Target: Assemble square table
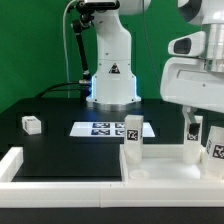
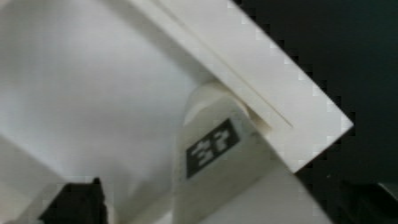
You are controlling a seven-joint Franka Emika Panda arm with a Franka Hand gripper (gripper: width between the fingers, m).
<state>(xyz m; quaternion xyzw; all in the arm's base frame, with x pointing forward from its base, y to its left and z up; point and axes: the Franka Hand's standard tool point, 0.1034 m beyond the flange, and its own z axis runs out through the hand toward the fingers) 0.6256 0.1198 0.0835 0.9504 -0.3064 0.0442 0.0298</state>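
exterior view: a white robot arm reaches down at the exterior view's right. its gripper [image 1: 193, 128] hangs with fingers spread wide, gripping nothing. directly beneath it a short white leg [image 1: 191, 150] stands upright on the square panel [image 1: 160, 170]. the panel lies flat at the front right of the black table [image 1: 60, 142]. a second leg [image 1: 132, 138] with a black-and-white tag stands on the panel's left end. a third leg [image 1: 215, 142] stands at the far right. a loose leg [image 1: 32, 124] lies well apart, at the exterior view's left. the marker board [image 1: 103, 128] lies mid-table. white border bars [image 1: 55, 168] edge the front. behind are the robot's base [image 1: 112, 78] and a green wall [image 1: 30, 40].

wrist view: close and blurred. the tagged leg [image 2: 222, 142] sits against the panel's raised rim [image 2: 267, 80]. one dark fingertip [image 2: 80, 203] stands apart from it.
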